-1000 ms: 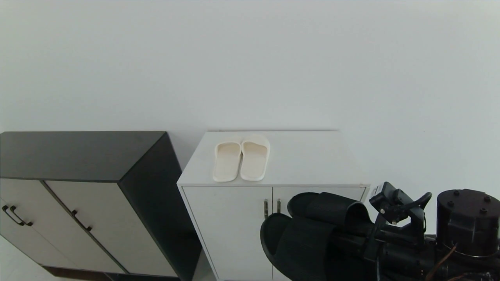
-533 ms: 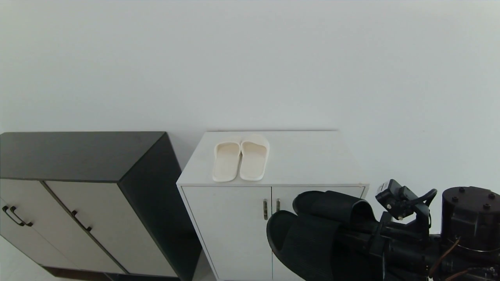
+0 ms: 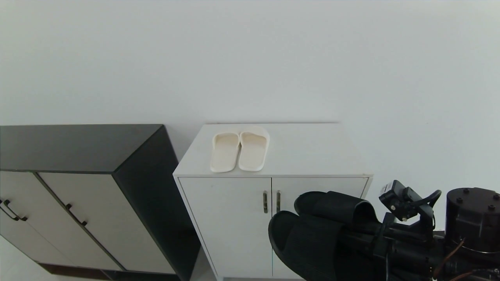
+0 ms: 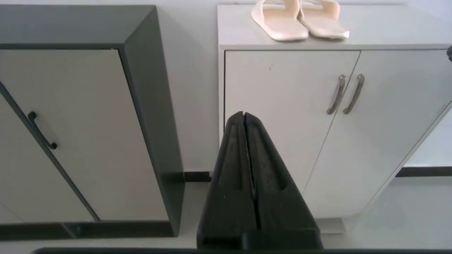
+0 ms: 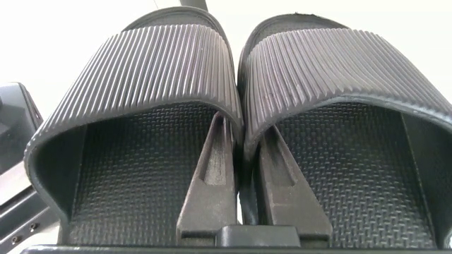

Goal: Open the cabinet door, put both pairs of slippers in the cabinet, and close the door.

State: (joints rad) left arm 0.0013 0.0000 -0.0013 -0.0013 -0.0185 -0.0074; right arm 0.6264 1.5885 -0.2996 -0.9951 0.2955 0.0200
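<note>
1. The white cabinet stands against the wall, centre of scene. Both doors are shut. The two vertical handles sit just beside each other at the middle seam.
2. The cream slippers lie on the cabinet top, left of centre. They are side by side and touching, soles down, with the near ends close to the front edge. The left wrist view shows the same pair above the left door.
3. The black slippers are off the floor at near right, in front of the lower part of the right door.
4. The right gripper is clamped on the black slippers. One finger lies on each footbed under the ribbed strap, and the adjoining side walls of the pair are pinched between the fingers.
5. The left gripper has its fingers pressed flat together with nothing between them. It sits low and near, facing the gap between the two cabinets.
6. A dark cabinet stands left of the white one, just beside it. Its pale doors are shut and carry dark handles.
</note>
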